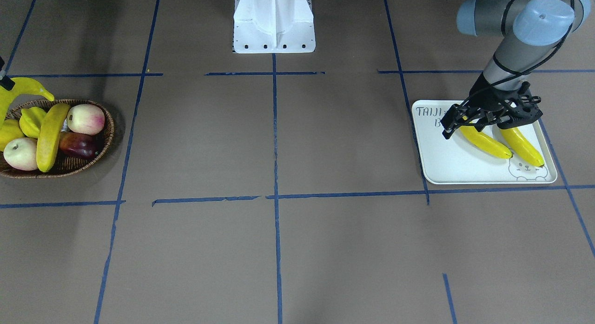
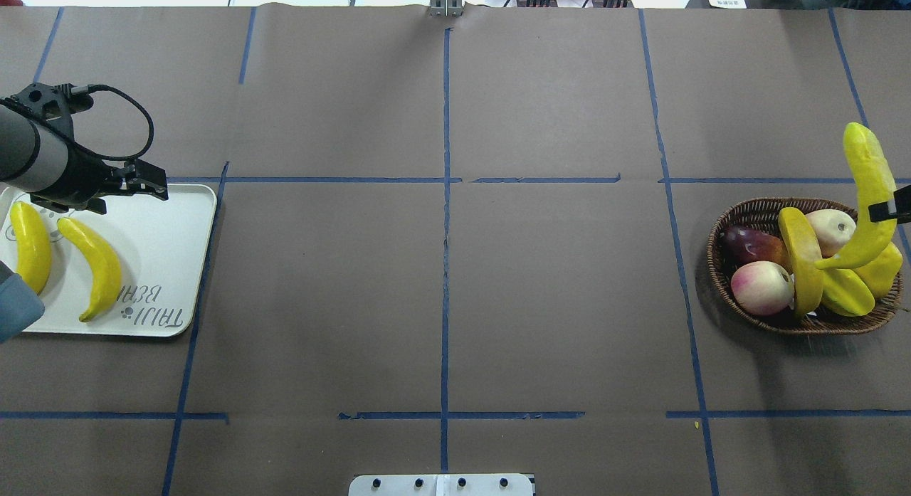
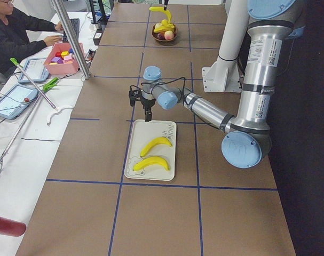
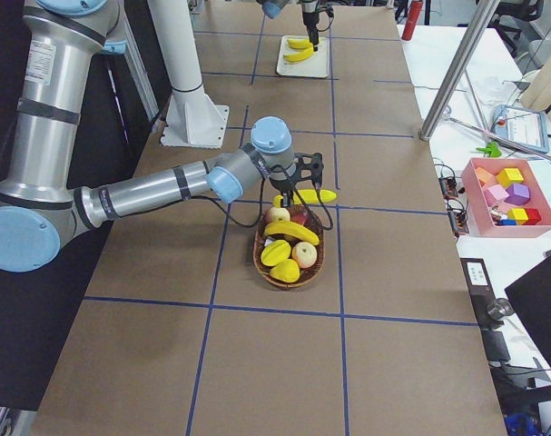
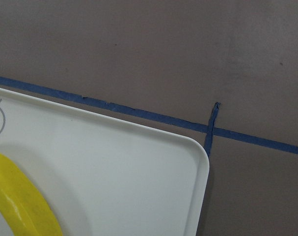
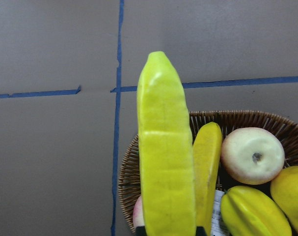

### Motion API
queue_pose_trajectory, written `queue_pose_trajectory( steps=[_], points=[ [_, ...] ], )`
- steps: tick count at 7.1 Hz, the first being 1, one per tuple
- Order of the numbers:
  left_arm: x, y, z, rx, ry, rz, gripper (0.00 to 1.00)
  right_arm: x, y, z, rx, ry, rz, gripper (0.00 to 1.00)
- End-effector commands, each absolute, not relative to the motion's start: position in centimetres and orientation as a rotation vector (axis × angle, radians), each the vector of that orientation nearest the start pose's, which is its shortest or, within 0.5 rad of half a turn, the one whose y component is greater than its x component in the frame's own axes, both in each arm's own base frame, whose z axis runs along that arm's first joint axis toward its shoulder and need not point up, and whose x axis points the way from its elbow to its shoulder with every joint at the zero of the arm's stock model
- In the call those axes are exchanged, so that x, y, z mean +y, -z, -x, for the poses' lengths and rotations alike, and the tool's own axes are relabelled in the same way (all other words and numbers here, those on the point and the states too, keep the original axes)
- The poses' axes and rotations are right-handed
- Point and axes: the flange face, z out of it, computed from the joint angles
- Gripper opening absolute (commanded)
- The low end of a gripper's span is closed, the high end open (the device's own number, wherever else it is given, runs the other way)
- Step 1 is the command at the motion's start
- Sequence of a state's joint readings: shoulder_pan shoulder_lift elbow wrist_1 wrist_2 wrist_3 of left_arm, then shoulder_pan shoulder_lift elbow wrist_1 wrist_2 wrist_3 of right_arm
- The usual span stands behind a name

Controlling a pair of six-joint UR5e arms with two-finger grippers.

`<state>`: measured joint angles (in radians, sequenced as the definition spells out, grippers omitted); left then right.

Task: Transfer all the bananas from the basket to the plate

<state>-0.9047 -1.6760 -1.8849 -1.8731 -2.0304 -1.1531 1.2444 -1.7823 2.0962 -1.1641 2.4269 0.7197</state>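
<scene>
One banana (image 2: 865, 161), in right end effector (image 2: 886, 211)

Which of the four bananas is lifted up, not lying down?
The banana gripped by the right end effector, held up over the basket. One other lies across the fruit in the basket; two lie flat on the plate.

Overhead cam: behind robot base (image 2: 441, 484), looking fwd/down. Front cam: opposite, steep, mirrored; both show plate (image 2: 164, 247) & basket (image 2: 754, 206). Side cams: along table (image 3: 167, 213) from each end. Wrist cams v. close: L on plate corner, R on banana (image 6: 166, 162) over basket.
</scene>
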Motion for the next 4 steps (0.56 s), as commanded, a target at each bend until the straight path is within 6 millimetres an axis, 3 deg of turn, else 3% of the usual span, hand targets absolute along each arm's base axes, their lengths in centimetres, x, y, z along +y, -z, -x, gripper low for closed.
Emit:
queue_pose_trajectory(
  steps=[1,2,3,4],
  points=[
    [-47.6,-41.7,-26.3,0.852,0.296,-0.093,1.0,-43.0,-37.0,13.4,-1.102,0.091,-0.216,0.0],
    [-48.5,-38.0,-27.2,0.915,0.355,-0.098,1.0,-45.2,-31.0,18.7,-1.13,0.149,-0.22,0.0],
    [-49.3,-33.2,-28.8,1.012,0.417,-0.1,1.0,-45.5,-25.9,23.9,-1.18,0.107,-0.18,0.0],
    [-48.6,-29.3,-31.2,1.13,0.434,-0.093,1.0,-44.3,-21.2,28.7,-1.212,0.044,-0.184,0.0]
  ],
)
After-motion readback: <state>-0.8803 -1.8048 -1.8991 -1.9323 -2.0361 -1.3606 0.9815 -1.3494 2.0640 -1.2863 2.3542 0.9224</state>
